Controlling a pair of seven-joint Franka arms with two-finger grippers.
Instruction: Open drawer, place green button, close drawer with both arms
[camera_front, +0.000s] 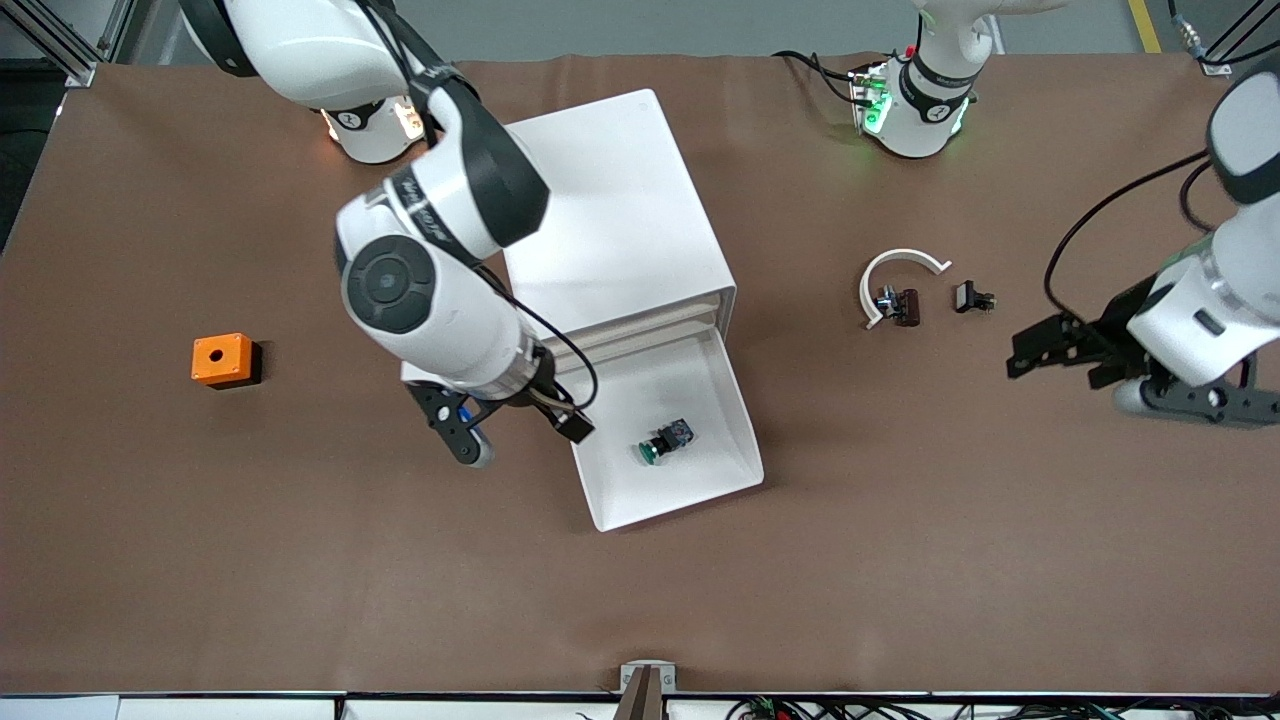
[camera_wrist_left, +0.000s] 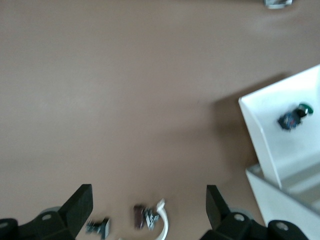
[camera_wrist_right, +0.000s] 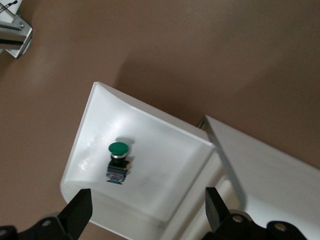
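The lowest drawer of the white cabinet is pulled out toward the front camera. The green-capped button lies on its side inside it, also seen in the right wrist view and the left wrist view. My right gripper is open and empty, over the drawer's side wall on the right arm's side. My left gripper is open and empty, high over the bare table at the left arm's end, well apart from the drawer.
An orange cube with a hole sits toward the right arm's end. A white curved piece and two small dark parts lie between the cabinet and my left gripper. The two upper drawers are shut.
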